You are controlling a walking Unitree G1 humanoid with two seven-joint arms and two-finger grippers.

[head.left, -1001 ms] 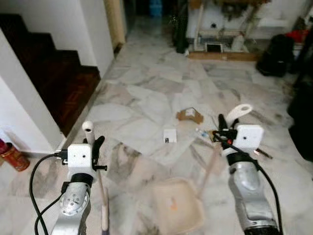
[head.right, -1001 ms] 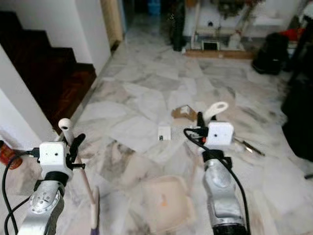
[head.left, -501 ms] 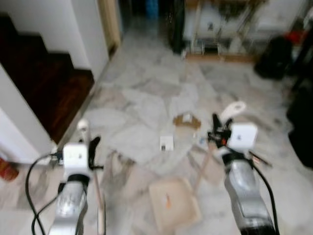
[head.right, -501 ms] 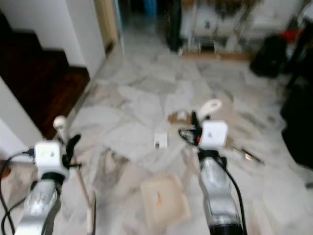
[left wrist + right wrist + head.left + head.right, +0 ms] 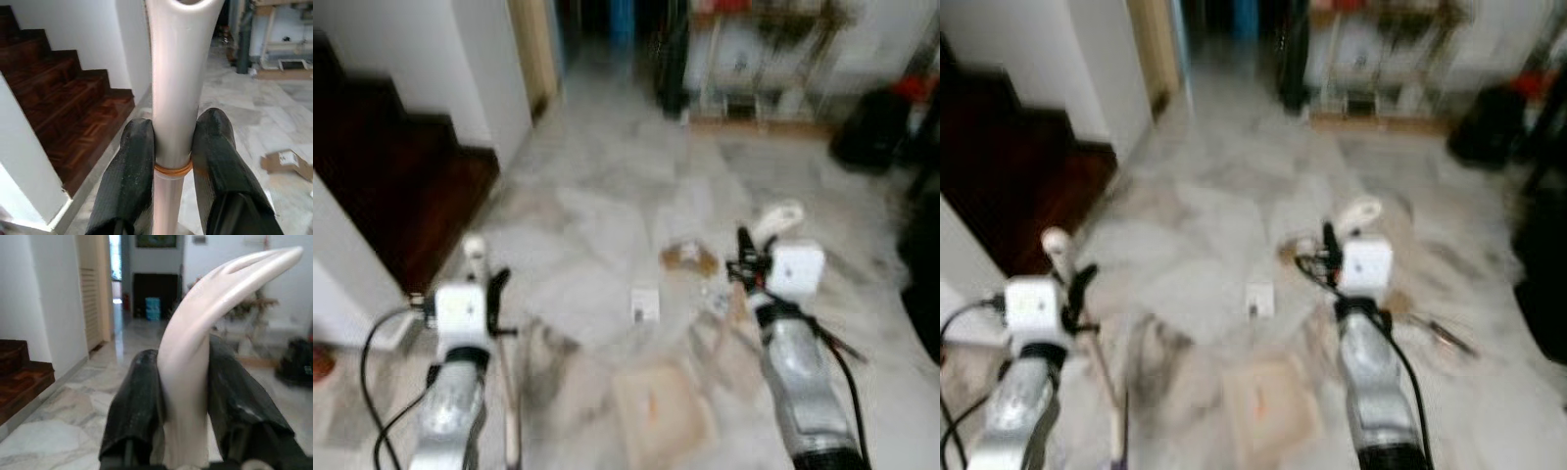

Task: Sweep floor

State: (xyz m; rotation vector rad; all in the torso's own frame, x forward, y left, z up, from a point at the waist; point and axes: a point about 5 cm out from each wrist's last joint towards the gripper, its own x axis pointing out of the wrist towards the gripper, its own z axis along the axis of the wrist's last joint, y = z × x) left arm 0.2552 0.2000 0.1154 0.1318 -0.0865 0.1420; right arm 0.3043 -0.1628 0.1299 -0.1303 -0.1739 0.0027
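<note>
My left gripper (image 5: 491, 294) is shut on the pale broom handle (image 5: 173, 73), whose stick (image 5: 509, 401) runs down to the floor at the lower left. My right gripper (image 5: 742, 260) is shut on the curved white dustpan handle (image 5: 220, 284). The beige dustpan (image 5: 661, 411) rests on the marble floor between the arms. Ahead of it lie a small white box (image 5: 644, 304), a brown cardboard scrap (image 5: 688, 255) and a small wrapper (image 5: 715, 297). The head views are blurred.
A dark wooden staircase (image 5: 382, 166) and a white wall (image 5: 489, 69) stand on the left. A shelf unit (image 5: 754, 59) and a black bag (image 5: 871, 137) are at the back, and a dark object (image 5: 925, 284) is at the right edge. A thin stick-like item (image 5: 842, 345) lies right of my right arm.
The whole picture has shifted and blurred, so the camera is moving; the litter sits slightly lower in view. Both grippers keep their hold on their handles.
</note>
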